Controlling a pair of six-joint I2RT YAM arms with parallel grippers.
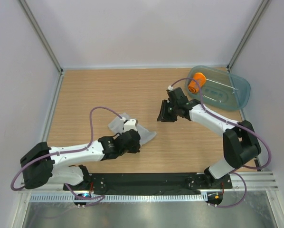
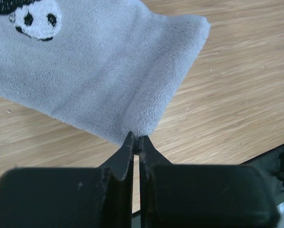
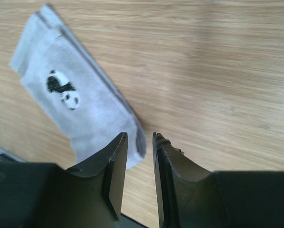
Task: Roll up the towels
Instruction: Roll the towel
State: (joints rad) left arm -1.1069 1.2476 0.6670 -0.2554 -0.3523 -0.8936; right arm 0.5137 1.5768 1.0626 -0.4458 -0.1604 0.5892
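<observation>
The light grey towel [image 1: 116,125] lies flat and slightly rumpled on the wooden table, left of centre. It shows a small panda print in the left wrist view [image 2: 104,66] and in the right wrist view [image 3: 80,107]. My left gripper [image 1: 136,142] [image 2: 136,138] is shut on the towel's near corner. The orange towel [image 1: 196,81] is rolled into a short cylinder and sits inside the tub. My right gripper [image 1: 162,114] [image 3: 138,136] hangs above bare table to the right of the grey towel, jaws a little apart and empty.
The translucent blue-green tub [image 1: 232,92] stands at the back right. Grey walls and metal posts [image 1: 41,35] close in the table on three sides. The black base rail [image 1: 151,180] runs along the near edge.
</observation>
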